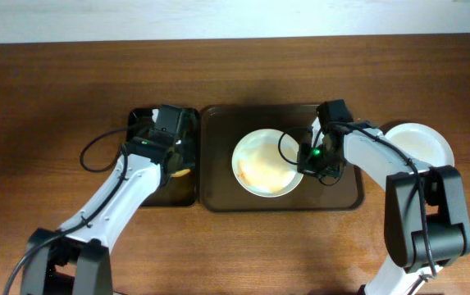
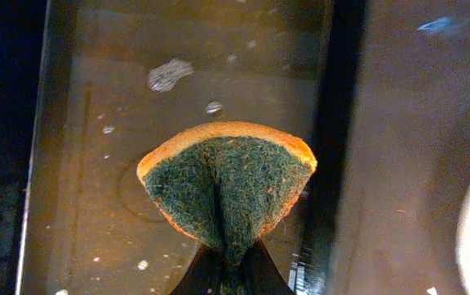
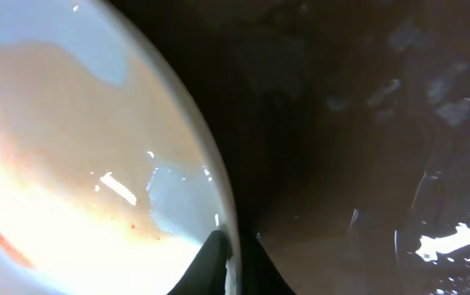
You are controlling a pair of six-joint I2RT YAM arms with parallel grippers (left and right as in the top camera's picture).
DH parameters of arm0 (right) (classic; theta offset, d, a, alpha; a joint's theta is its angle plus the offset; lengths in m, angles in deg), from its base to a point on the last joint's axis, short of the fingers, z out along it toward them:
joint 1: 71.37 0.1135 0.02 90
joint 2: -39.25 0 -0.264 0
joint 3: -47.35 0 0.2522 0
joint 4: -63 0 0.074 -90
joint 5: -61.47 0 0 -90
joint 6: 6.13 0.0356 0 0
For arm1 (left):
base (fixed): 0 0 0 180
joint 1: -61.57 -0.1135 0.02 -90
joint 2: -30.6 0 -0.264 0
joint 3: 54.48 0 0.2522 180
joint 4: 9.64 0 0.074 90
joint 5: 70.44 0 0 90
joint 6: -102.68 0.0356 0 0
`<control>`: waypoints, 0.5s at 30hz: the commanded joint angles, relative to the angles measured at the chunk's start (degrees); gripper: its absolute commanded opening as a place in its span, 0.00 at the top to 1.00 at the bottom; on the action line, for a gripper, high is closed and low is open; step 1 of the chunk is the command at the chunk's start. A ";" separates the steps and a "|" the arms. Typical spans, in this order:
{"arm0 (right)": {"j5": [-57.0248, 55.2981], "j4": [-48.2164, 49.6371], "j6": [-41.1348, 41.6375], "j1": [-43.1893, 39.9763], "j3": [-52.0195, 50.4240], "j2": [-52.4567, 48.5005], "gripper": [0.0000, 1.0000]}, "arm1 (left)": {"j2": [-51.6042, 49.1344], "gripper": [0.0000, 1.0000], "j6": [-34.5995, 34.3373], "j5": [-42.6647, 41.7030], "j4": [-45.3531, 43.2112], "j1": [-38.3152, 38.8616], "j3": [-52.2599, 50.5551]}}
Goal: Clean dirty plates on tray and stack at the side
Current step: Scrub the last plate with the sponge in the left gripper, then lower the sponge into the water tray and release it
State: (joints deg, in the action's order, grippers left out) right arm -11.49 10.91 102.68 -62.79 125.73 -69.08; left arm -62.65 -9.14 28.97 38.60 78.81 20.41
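Plate rim between its fingers, the right gripper [image 3: 233,250] is clenched on the right edge of the smeared plate [image 3: 95,164]. The two dark fingertips stand one on each side of the white lip, close together. From the right wrist view the plate's inside shows a pale orange film, with a thin red streak at the lower left and some glossy wet spots.

Overhead, the right gripper [image 1: 312,156] meets this smeared plate [image 1: 267,164] at its right side. The plate lies in the middle of the brown tray [image 1: 218,123], whose dark floor [image 3: 341,123] shows wet, shiny patches beside the plate.

To the right of the tray, on the wooden table [image 1: 54,98], is a clean white plate [image 1: 419,143], partly covered by the right arm. Whether it is one plate or more stacked cannot be told.

The left gripper [image 2: 230,258] is closed on a sponge [image 2: 226,180], pinching its narrow lower end so that the green scouring face fans out above, edged in orange. It is held over the black tray [image 2: 79,164], whose floor carries scattered pale flecks. Whether the sponge touches that floor is unclear.

Overhead, the left gripper [image 1: 173,160] and sponge [image 1: 182,172] are over the right part of the black tray [image 1: 162,202], just beside the brown tray.
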 commanded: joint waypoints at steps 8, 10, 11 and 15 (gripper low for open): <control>-1.18 -0.44 -0.33 0.46 -1.40 -0.72 0.96 | -12.87 1.00 24.68 -7.48 -7.54 -11.04 -1.22; -1.16 -0.46 -0.31 0.46 -1.40 -0.72 0.96 | -12.87 1.00 14.12 -4.92 -6.27 -15.58 -1.22; -1.01 -0.44 -0.31 0.46 -1.40 -0.72 0.96 | -12.87 1.00 6.23 -5.14 -4.90 -17.35 -1.22; -1.03 -0.44 -0.31 0.46 -1.40 -0.72 0.96 | -12.87 1.00 18.82 -34.73 -6.51 -18.32 -1.22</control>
State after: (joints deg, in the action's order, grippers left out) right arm -11.12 11.00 102.94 -62.81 125.71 -69.02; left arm -74.19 -1.49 16.16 33.59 60.16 19.57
